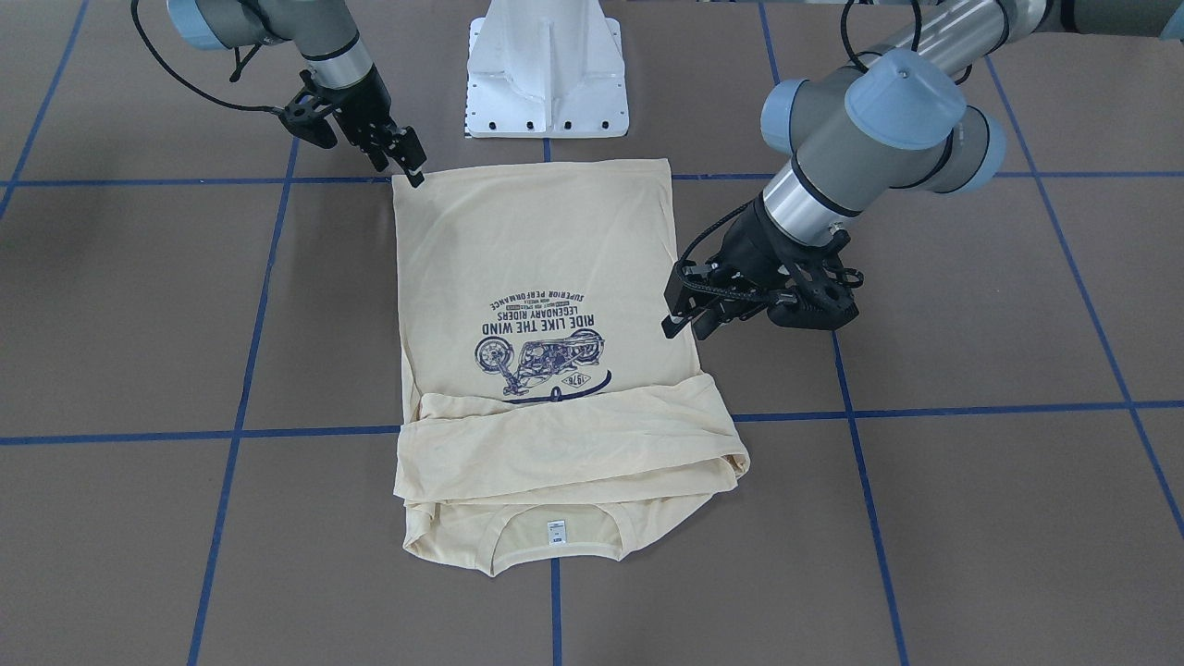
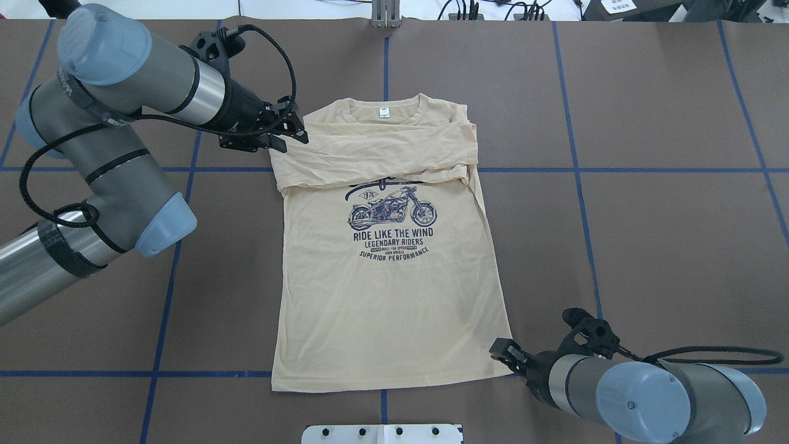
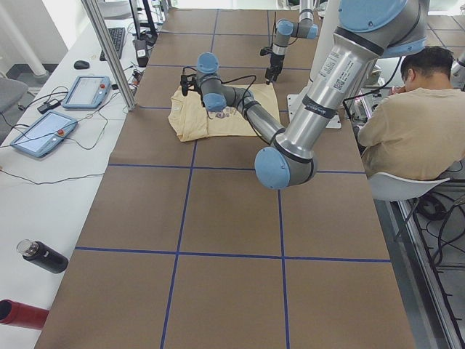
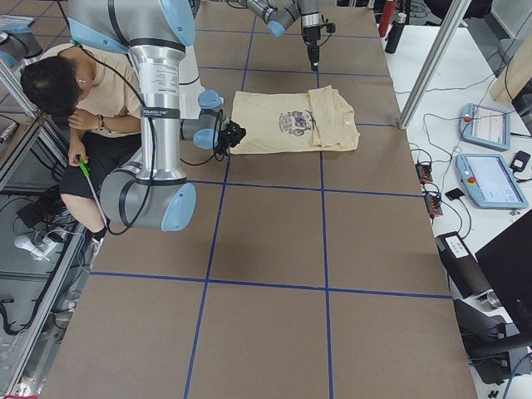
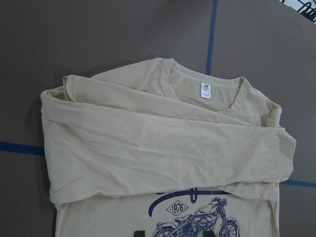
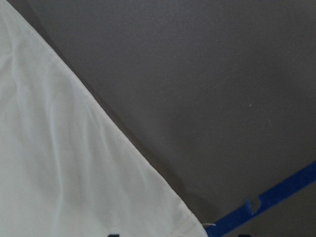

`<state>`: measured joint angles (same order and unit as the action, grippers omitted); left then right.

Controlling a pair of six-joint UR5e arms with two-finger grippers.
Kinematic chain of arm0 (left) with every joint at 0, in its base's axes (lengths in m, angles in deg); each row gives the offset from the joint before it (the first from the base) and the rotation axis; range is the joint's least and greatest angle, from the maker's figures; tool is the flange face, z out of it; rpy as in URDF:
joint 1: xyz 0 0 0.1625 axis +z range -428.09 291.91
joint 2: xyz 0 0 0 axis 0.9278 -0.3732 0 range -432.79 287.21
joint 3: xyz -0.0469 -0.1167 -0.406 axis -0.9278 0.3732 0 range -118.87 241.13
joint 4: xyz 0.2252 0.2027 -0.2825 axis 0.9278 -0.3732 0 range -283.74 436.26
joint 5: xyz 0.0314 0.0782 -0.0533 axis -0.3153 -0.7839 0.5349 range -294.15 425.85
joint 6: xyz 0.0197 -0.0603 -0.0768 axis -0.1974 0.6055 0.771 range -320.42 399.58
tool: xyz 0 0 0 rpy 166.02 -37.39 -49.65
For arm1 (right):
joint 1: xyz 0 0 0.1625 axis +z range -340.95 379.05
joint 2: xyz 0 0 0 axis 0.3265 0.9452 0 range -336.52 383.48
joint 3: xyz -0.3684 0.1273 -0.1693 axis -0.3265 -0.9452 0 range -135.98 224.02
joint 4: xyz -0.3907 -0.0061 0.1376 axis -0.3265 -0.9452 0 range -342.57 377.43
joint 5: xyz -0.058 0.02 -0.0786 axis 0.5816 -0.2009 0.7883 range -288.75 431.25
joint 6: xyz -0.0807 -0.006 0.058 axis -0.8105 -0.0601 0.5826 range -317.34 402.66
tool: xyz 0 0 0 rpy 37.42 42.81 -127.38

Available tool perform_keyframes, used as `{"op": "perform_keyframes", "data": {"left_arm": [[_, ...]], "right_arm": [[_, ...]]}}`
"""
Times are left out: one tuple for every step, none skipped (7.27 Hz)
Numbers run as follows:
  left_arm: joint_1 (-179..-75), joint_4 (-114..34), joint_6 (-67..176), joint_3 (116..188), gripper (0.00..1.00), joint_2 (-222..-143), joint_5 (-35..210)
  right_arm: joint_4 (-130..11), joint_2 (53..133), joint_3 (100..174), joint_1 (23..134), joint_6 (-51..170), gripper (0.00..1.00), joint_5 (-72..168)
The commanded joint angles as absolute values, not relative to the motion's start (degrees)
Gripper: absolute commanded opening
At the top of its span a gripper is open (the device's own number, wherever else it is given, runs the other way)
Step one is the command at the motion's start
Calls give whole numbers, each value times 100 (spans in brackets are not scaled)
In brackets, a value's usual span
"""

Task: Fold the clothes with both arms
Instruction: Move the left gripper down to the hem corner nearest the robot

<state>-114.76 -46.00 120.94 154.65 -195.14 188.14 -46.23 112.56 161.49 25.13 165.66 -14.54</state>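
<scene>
The cream-yellow shirt (image 1: 536,240) lies flat, print up, on the brown table (image 2: 647,216). Both long sleeves are folded across the chest, just above the navy motorcycle print (image 2: 392,209). The white neck label (image 2: 384,112) shows at the far collar. My left gripper (image 2: 293,139) hovers open above the shirt's folded sleeve edge at its shoulder (image 1: 680,310); the left wrist view looks down on the folded sleeves (image 5: 163,148). My right gripper (image 1: 413,171) is low at the hem corner (image 2: 502,351), open. The right wrist view shows that corner (image 6: 59,173) close up.
The white pedestal base (image 1: 546,74) stands just behind the hem. Blue tape lines (image 1: 925,409) grid the table. A seated person (image 3: 414,123) is beside the robot. Tablets (image 3: 87,91) and a bottle (image 3: 42,256) lie on the side bench.
</scene>
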Motion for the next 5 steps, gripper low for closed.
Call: {"op": "perform_keyframes", "data": {"left_arm": [[-11476, -4600, 12097, 15465, 50, -19513, 18802], [-11476, -4600, 12097, 15456, 50, -19505, 18802], [-11476, -4600, 12097, 15447, 50, -19513, 18802], [-11476, -4600, 12097, 15447, 50, -19505, 18802], [-11476, -4600, 12088, 15439, 50, -19505, 18802]], "right_arm": [[-4778, 11216, 16179, 2503, 16571, 76, -1470], [-4778, 11208, 16179, 2503, 16571, 52, -1470], [-4778, 11225, 16179, 2503, 16571, 43, -1470], [-4778, 11225, 16179, 2512, 16579, 39, -1479], [-4778, 11225, 16179, 2512, 16579, 28, -1479]]}}
